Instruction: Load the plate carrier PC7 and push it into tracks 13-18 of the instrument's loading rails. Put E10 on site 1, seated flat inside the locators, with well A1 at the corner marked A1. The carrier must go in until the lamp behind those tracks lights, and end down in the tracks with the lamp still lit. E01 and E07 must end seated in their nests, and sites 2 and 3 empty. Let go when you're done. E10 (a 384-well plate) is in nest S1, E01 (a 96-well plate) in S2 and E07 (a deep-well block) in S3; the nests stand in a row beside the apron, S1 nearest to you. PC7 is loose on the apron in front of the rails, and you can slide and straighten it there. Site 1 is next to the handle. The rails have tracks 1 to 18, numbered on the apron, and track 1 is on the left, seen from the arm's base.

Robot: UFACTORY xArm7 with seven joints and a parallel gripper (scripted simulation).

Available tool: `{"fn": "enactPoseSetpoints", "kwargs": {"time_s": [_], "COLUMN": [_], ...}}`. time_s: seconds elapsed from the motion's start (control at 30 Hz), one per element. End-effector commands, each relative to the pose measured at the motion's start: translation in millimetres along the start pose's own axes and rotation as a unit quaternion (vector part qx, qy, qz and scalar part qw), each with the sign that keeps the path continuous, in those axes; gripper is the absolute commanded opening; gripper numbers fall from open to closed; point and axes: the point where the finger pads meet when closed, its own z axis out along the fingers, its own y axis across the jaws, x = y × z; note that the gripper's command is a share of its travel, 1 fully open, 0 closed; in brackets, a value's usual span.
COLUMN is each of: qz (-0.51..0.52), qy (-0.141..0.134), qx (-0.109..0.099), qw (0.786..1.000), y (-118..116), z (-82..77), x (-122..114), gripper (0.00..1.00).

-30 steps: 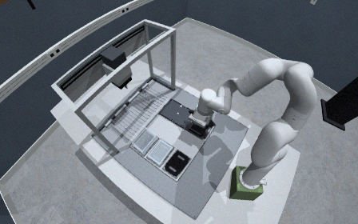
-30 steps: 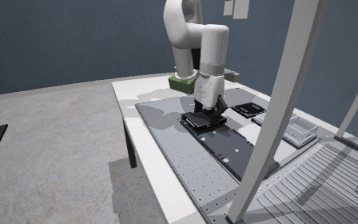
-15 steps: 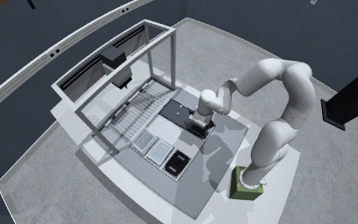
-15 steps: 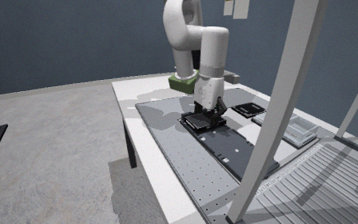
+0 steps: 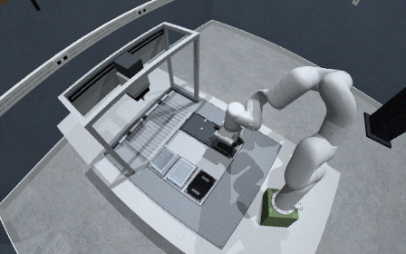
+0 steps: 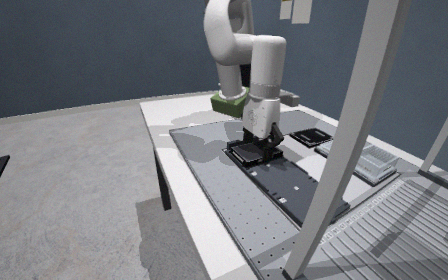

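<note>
E10 (image 6: pixel 250 153), seemingly gripper-held (image 6: pixel 262 141); three nests.

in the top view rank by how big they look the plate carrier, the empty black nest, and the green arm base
1. Plate carrier PC7, clearly the largest.
2. and 3. Empty nest S1 and the green arm base look about alike; not ranked, since the arm hides part of the base.
</note>
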Motion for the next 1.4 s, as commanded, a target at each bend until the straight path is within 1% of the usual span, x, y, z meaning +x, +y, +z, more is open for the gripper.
{"fn": "enactPoseSetpoints", "kwargs": {"time_s": [0.0, 0.2, 0.23, 1.37], "qz": [0.000, 0.000, 0.000, 0.000], "qy": [-0.001, -0.001, -0.001, -0.001], "qx": [-0.002, -0.002, -0.002, -0.002], "qw": [1.000, 1.000, 1.000, 1.000], "y": [1.7, 1.8, 1.7, 1.8], "z": [-1.1, -1.2, -0.5, -0.5], "x": [-0.3, -0.3, -0.3, -0.3], "gripper": [0.00, 0.00, 1.00, 1.00]}}
